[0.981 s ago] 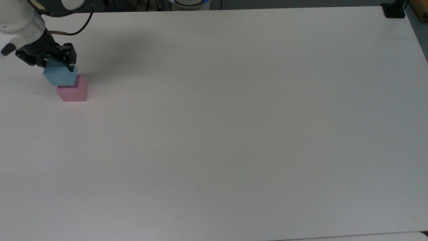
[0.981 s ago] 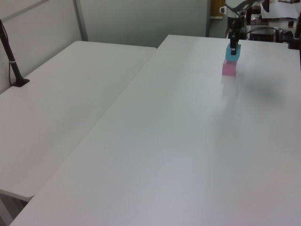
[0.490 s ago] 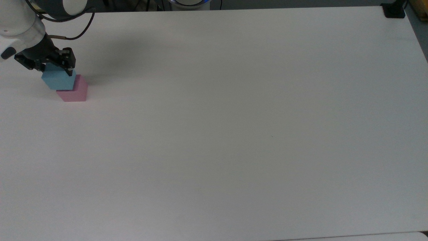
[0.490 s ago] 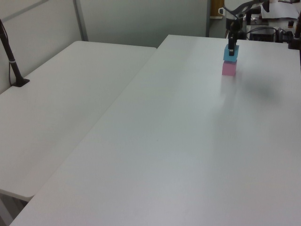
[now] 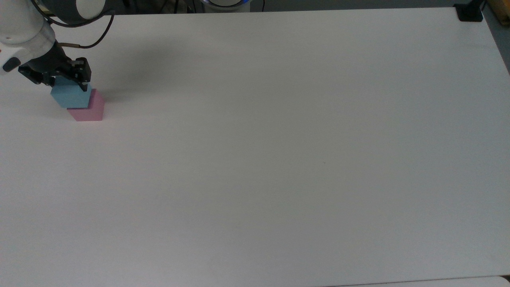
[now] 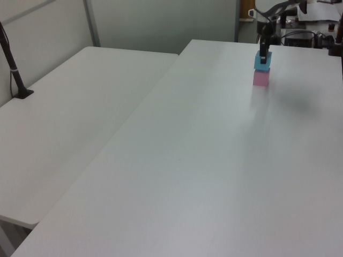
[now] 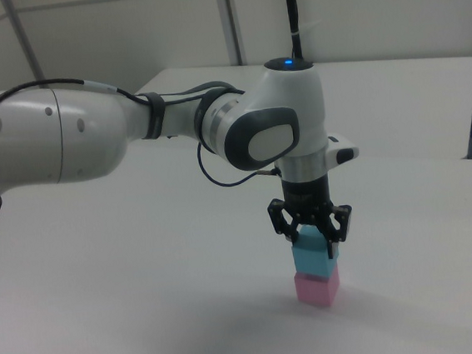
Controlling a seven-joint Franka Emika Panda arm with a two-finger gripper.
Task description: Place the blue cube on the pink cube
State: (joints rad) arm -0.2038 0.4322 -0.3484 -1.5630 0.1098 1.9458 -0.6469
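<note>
The light blue cube (image 5: 71,97) rests on top of the pink cube (image 5: 89,112) near the far left of the white table (image 5: 255,159) in the top view. The stack looks roughly aligned in the right view, blue cube (image 7: 314,257) over pink cube (image 7: 317,288). My gripper (image 7: 313,243) comes straight down onto the blue cube, with a black finger on each side of its upper half, shut on it. The left view shows the same stack at the far right, blue cube (image 6: 262,61) over pink cube (image 6: 261,78), with the gripper (image 6: 263,53) above it.
A black clamp base (image 5: 469,14) sits at the table's far right corner in the top view. A second white table (image 6: 80,107) adjoins on the left view's left, with a black post (image 6: 13,64). My white arm (image 7: 49,145) stretches across the right view's left.
The gripper lowered the blue cube until it sat on the pink cube. Over the last half second almost nothing has moved.
</note>
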